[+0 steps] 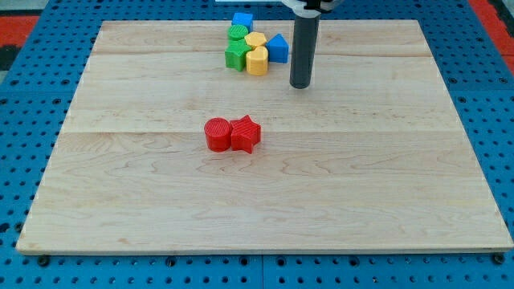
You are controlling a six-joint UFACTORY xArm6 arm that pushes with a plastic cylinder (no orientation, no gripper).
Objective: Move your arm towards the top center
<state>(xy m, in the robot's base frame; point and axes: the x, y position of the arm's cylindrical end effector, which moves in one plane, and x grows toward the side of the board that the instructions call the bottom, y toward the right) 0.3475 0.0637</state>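
My tip (301, 84) rests on the wooden board (385, 185) near the view's top centre, just right of and slightly below a cluster of blocks. The cluster holds a blue cube (242, 20) at the top, a green cylinder (238, 34), a green star-like block (236, 55), a yellow hexagon-like block (254, 40), a yellow heart block (258, 61) and a blue triangle block (278, 49). The blue triangle block is the nearest to my tip, with a small gap between them. A red cylinder (218, 134) and a red star (246, 134) touch side by side near the board's middle.
The board lies on a blue pegboard table (32, 96). A red patch (20, 20) shows at the view's top left corner and another at the top right.
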